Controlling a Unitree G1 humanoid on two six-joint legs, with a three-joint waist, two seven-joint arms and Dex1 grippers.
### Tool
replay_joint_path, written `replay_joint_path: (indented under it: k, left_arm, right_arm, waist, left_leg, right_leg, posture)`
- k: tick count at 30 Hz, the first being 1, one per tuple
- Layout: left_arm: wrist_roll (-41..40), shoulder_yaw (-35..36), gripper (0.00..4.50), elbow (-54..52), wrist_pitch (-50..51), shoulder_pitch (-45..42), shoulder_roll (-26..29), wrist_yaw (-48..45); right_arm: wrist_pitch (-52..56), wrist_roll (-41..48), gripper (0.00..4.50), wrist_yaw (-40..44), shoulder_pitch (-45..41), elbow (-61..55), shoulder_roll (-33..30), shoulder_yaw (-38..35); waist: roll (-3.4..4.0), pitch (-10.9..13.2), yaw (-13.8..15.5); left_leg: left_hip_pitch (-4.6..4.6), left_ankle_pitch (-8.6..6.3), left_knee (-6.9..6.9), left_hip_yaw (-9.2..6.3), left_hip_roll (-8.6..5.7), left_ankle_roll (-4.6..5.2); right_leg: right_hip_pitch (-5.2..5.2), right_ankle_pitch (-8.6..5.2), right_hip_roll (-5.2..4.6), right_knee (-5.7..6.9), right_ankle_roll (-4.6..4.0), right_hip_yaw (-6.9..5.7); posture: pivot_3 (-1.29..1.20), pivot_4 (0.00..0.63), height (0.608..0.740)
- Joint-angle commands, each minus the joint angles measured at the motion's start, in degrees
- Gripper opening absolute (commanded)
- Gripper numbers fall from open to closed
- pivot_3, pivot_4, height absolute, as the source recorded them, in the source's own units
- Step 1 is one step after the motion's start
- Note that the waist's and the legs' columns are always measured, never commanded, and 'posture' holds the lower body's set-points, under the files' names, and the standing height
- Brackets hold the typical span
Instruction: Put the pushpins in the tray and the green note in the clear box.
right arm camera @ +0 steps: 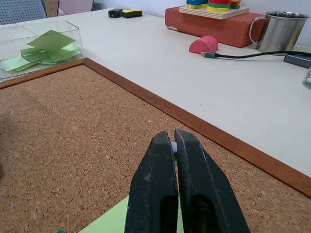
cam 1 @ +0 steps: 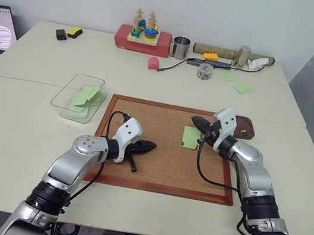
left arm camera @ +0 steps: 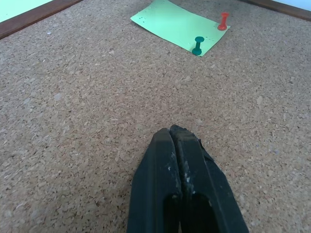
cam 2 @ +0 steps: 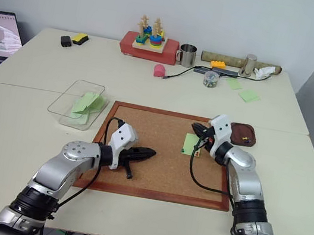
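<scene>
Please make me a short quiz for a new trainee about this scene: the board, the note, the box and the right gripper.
1. True or false: the green note on the cork board has no pushpins in it.
2. What lies in the clear box? A: green paper slips. B: pushpins. C: a metal cup.
3. In the right wrist view, what shows between the shut fingers of the right gripper?

Key
1. False: a green pushpin and a red pushpin stand at one edge of it.
2. A.
3. A small white thing, perhaps the head of a pushpin; too little of it shows to be sure.
</scene>
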Motion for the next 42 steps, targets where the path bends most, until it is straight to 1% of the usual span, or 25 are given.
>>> replay_joint_path:
  k: [1,4,7,10,14,17,25,30,32,33,34,38,42]
  left_arm:
    - [1.9,-2.7,0.0,1.8,1.7,2.9,0.3,0.1]
    - [2.3,-2.4,0.0,2.3,0.2,2.7,-0.3,1.1]
    - [2.2,-2.5,0.0,2.5,-0.3,2.4,-0.5,1.3]
    - [2.3,-2.4,0.0,2.8,-0.9,2.1,-0.7,1.7]
    - [2.3,-2.2,0.0,2.8,-1.1,2.2,-0.7,1.8]
    - [2.2,-2.1,0.0,2.5,-1.2,2.6,-0.5,1.9]
    - [2.0,-2.1,0.0,1.9,-1.2,3.1,-0.2,2.1]
    - [2.0,-2.2,0.0,2.5,-1.3,2.5,-0.2,1.9]
    - [2.1,-2.2,0.0,2.8,-1.3,2.3,-0.2,1.9]
    - [2.1,-2.2,0.0,2.8,-1.3,2.2,-0.2,1.9]
    - [2.1,-2.2,0.0,2.9,-1.4,2.2,-0.2,1.9]
    - [2.0,-2.2,0.0,2.6,-1.2,2.2,-0.2,1.9]
    - [1.9,-2.2,0.0,2.4,-1.0,2.2,-0.3,2.0]
  right_arm:
    - [-2.0,0.7,0.06,-7.3,-3.6,0.8,-0.6,-6.4]
    - [-3.8,-1.5,0.06,-15.6,-8.3,8.1,-2.2,-10.3]
    - [-4.2,-2.9,0.06,-20.5,-12.3,16.1,-4.3,-12.2]
    - [-3.9,-3.0,0.06,-22.9,-14.9,22.5,-5.7,-13.8]
    - [-3.0,-2.6,0.06,-23.4,-15.7,26.9,-6.9,-14.5]
    - [-1.0,-1.4,0.06,-22.5,-14.6,26.6,-7.0,-14.6]
    - [5.3,0.5,0.06,-19.3,-9.5,20.1,-6.6,-14.5]
    - [7.5,1.8,0.06,-18.7,-8.2,17.5,-6.3,-14.9]
    - [7.7,1.9,0.47,-18.5,-8.0,17.0,-6.3,-14.9]
    - [7.7,1.9,0.53,-18.2,-8.0,16.8,-6.4,-14.9]
    - [7.6,1.8,0.69,-17.8,-7.9,16.7,-6.4,-14.8]
    - [7.5,1.5,1.59,-17.2,-7.6,15.9,-6.7,-14.7]
    - [7.0,1.2,2.38,-16.6,-7.4,15.2,-7.1,-14.6]
  waist:
    - [0.0,0.0,0.0]
    - [0.01,0.0,0.0]
    - [0.01,0.0,0.0]
    - [0.02,0.0,-0.1]
    - [0.04,0.0,-0.1]
    - [0.05,0.0,-0.2]
    - [0.08,0.0,-0.3]
    - [0.13,-0.1,-0.4]
    - [0.13,-0.1,-0.4]
    - [0.13,-0.1,-0.4]
    - [0.13,-0.1,-0.4]
    - [0.13,-0.1,-0.4]
    - [0.13,-0.1,-0.4]
  left_leg:
    - [-0.01,0.0,0.0,0.0,0.0,0.0]
    - [0.0,0.0,0.02,0.06,-0.01,0.0]
    - [0.01,0.0,0.01,0.07,-0.03,0.0]
    - [0.01,0.0,-0.01,0.06,-0.02,0.0]
    - [0.0,0.0,-0.02,0.1,-0.02,0.0]
    - [0.0,0.0,0.0,0.13,-0.03,0.01]
    - [0.0,0.0,-0.01,0.12,-0.02,0.01]
    - [0.01,0.0,0.0,0.11,-0.02,0.0]
    - [0.01,0.0,0.0,0.11,-0.02,0.0]
    - [0.01,0.0,0.0,0.11,-0.03,0.0]
    - [0.01,0.0,0.0,0.11,-0.03,0.0]
    - [0.01,0.0,0.0,0.11,-0.03,0.0]
    - [0.01,0.0,0.0,0.11,-0.03,0.01]
  right_leg:
    - [0.0,0.0,0.0,0.0,0.0,0.0]
    - [0.0,0.0,-0.02,0.0,0.0,0.06]
    - [0.0,0.01,-0.02,0.0,-0.01,0.07]
    - [0.0,0.01,-0.02,-0.01,-0.01,0.06]
    - [0.0,0.01,-0.02,-0.01,-0.01,0.11]
    - [-0.01,0.01,-0.02,0.0,-0.01,0.16]
    - [-0.01,0.01,-0.02,0.0,-0.01,0.14]
    - [0.0,0.01,-0.01,0.01,-0.01,0.13]
    - [0.0,0.01,-0.01,0.01,-0.01,0.13]
    - [0.0,0.0,-0.01,0.0,-0.01,0.13]
    - [0.0,0.01,-0.01,0.0,-0.01,0.13]
    - [0.0,0.01,-0.02,0.0,-0.01,0.13]
    - [0.0,0.0,-0.01,0.0,-0.01,0.13]
  posture:
    - [0.0,0.15,0.74]
    - [0.0,0.15,0.74]
    - [0.0,0.15,0.74]
    - [0.0,0.15,0.74]
    - [0.0,0.15,0.74]
    - [0.0,0.15,0.74]
    - [0.0,0.15,0.74]
    - [0.0,0.15,0.74]
    - [0.0,0.15,0.74]
    - [0.0,0.15,0.74]
    - [0.0,0.15,0.74]
    - [0.0,0.15,0.74]
    - [0.0,0.15,0.74]
